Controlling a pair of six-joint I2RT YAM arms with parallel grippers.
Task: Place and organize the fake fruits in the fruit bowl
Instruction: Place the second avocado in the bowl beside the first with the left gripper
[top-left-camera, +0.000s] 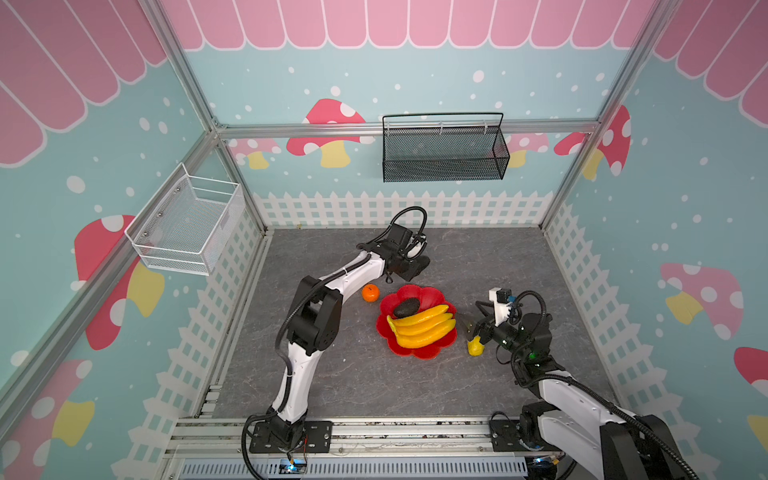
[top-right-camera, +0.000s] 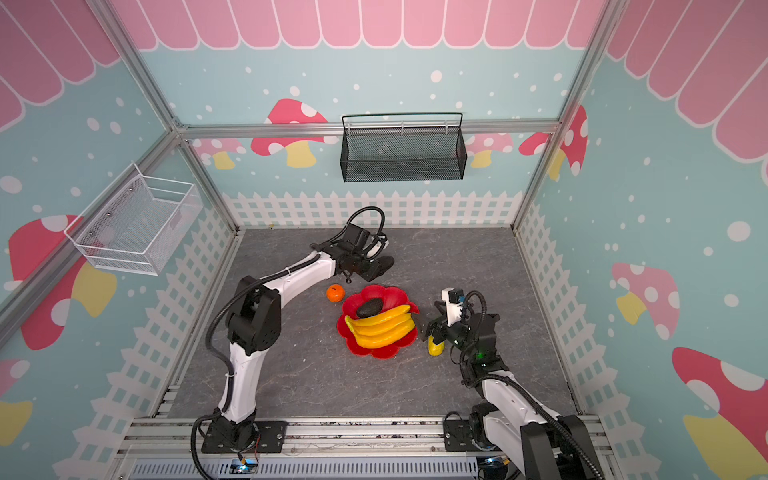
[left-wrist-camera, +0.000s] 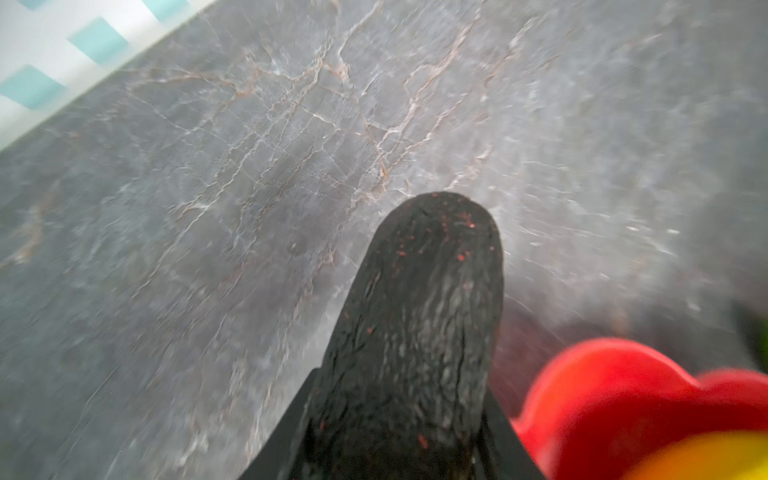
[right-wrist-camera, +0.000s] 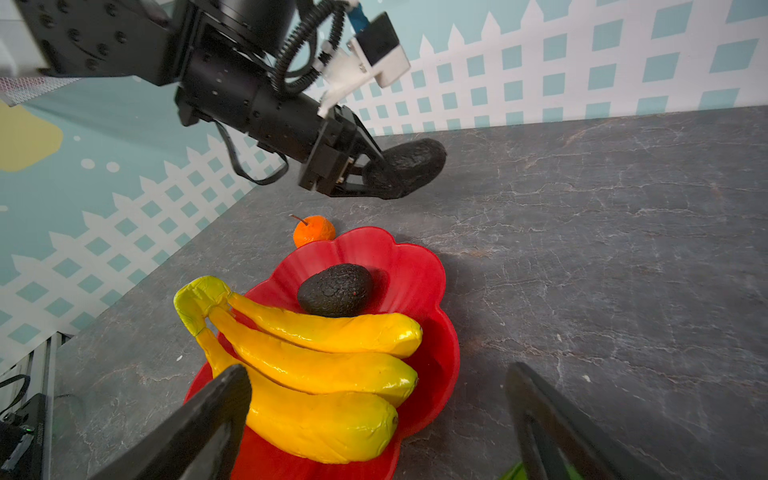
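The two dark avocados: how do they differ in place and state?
One avocado lies free in the red bowl, beside the bananas; the other avocado is outside the bowl, clamped in the left gripper. The first shows whole; the gripper covers the second's end. Both are blackish and rough.

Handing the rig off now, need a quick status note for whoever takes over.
Left gripper: shut on the second avocado, just beyond the fruit bowl.
Right gripper: open, empty, beside the bowl near the green-yellow fruit.
Done: bananas and first avocado in the bowl.
Left: second avocado, orange, green-yellow fruit; last two on the table.
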